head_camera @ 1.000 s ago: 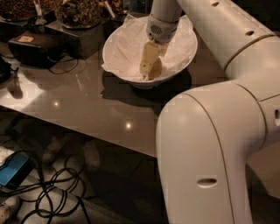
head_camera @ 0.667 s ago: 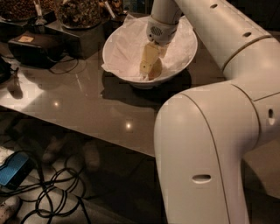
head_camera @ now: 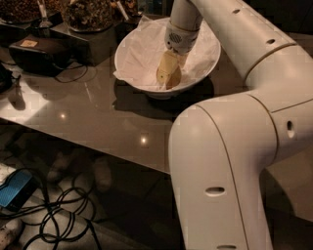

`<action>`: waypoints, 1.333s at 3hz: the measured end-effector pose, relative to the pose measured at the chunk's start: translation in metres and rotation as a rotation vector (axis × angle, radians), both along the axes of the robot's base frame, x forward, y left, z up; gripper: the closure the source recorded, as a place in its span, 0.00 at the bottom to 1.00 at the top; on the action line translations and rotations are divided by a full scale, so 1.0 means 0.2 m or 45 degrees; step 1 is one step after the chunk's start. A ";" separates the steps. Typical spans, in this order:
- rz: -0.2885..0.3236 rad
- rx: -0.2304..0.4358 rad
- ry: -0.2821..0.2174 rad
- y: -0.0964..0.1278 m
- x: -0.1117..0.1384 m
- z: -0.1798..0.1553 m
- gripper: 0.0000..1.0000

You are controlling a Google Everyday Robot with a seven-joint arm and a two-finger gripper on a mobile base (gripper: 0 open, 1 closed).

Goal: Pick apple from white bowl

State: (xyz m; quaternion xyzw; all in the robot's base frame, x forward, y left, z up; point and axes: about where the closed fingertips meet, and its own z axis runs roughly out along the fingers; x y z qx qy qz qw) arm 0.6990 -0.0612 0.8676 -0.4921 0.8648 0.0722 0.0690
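Hand (head_camera: 168, 79) inside white bowl (head_camera: 208, 61); apple hidden

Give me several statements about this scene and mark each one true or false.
1. The hand is down inside the white bowl. True.
2. The white bowl is lined with blue cloth. False: it is lined with crumpled white paper.
3. The white bowl stands on the floor. False: it stands on the table.
4. Cables lie on the floor below the table's edge. True.
5. The hand hangs over the dark snack containers. False: it is in the white bowl, to the right of them.
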 end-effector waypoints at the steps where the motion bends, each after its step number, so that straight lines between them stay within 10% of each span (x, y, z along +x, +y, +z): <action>1: -0.003 0.001 0.025 -0.01 0.01 -0.05 0.28; 4: 0.017 0.008 0.042 0.00 0.01 -0.09 0.92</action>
